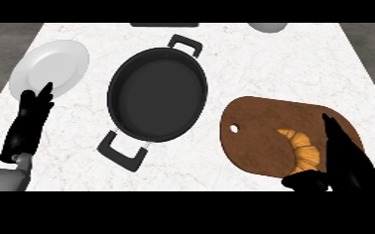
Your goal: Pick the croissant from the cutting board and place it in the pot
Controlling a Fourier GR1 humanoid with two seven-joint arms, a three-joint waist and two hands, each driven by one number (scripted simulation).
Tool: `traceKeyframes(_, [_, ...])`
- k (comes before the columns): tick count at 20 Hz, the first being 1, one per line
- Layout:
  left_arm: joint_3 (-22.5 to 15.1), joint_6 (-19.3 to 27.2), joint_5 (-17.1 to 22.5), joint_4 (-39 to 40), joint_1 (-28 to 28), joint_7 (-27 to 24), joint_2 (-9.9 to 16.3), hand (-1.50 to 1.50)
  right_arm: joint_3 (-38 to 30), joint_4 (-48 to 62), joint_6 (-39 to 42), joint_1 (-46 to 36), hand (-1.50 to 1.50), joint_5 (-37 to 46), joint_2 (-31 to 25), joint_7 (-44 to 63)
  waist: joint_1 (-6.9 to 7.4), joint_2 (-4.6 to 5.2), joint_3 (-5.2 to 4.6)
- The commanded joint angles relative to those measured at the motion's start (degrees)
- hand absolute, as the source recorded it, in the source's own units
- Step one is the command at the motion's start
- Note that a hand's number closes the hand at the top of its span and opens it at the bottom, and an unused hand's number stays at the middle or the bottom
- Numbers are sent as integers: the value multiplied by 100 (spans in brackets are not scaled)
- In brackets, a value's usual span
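The croissant (303, 149) lies on the cutting board (260, 129), toward the board's lower right part, its curved golden body running from a pointed tip near the board's middle down to the board's lower edge. The right hand (344, 161) stands just beside the croissant on its right side, straight fingers pointing up along the board's right portion, while the thumb (304, 180) reaches in under the croissant's lower end. The fingers look straight and held together rather than curled; whether any of them touches the pastry cannot be told, though the hand's edge runs right along it.

The cutting board is a brown rounded slab with a small hole near its left edge, lying on the pale marble counter (242, 54). To the left of the board, apart from it, sits the black pot (157, 95), an oval vessel with two handles, one toward its upper right and one at its lower left; nothing lies inside it. Further left of the board, past the pot, a white plate (53, 67) rests on the counter. The left hand (29, 119) shows just below that plate, fingers straight and pointing up, their tips overlapping the plate's lower rim, holding nothing.
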Motion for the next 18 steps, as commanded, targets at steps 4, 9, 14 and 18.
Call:
traceKeyframes(4, [28,-75,-138,263,-38,-210,-186,0,-217,977,173,-294,-150,290,568,489,3,8,8])
traceKeyframes(9, [19,28,-328,-54,-46,108,-306,0,-73,1306,89,-381,-150,1000,975,319,-3,-3,9])
traceKeyframes(14, [242,-211,-207,-96,327,-163,-241,0,-502,1074,598,-256,-150,782,1008,435,0,-12,7])
traceKeyframes(18, [281,-220,-288,-206,140,74,-269,0,-717,1151,907,-319,-150,676,1180,436,-13,-10,7])
